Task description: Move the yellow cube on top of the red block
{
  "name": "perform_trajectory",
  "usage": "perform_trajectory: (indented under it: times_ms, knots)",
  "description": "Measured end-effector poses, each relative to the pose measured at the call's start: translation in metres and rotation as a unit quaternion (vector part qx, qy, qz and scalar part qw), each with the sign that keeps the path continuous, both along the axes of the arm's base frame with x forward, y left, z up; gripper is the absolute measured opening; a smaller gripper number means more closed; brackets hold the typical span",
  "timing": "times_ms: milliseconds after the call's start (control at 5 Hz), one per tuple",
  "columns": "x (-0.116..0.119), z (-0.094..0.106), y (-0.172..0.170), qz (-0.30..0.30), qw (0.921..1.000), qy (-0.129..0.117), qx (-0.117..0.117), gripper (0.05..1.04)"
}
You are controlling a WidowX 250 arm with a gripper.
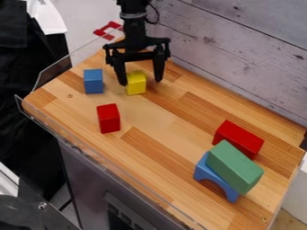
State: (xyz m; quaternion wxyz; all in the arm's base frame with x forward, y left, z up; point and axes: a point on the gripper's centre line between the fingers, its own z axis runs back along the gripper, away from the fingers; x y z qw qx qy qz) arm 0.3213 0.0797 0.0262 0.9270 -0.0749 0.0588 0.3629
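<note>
The gripper hangs over the far end of the table, its fingers spread, one to each side of the yellow cube. The cube sits on the wood; one fingertip overlaps its edge in the view, and whether they touch is hard to tell. The arm is cut off by the top edge. A blue cube stands beside the yellow one, and an upright red block is near both. Well apart, a green block hides part of a blue arch and a corner of the long red block; any contact with the latter is unclear.
</note>
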Motion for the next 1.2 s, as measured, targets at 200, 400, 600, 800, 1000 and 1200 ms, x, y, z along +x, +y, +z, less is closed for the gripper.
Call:
perform_trajectory:
  times_ms: [200,400,600,800,1000,1200]
  knots:
    - [-0.001,-0.001,0.001,0.004,1.0,0.002,0.003,0.696]
    - [-0.002,-0.003,0.005,0.017,0.9998,-0.001,0.001,0.542]
    - [-0.004,-0.004,0.007,0.019,0.9998,-0.001,-0.002,0.542]
    - [-0.016,0.0,0.002,-0.032,0.9991,0.027,0.004,0.542]
    - [-0.023,0.035,-0.029,-0.148,0.9871,0.042,0.043,0.542]
    - [-0.03,0.051,-0.068,-0.26,0.9614,0.062,0.066,0.542]
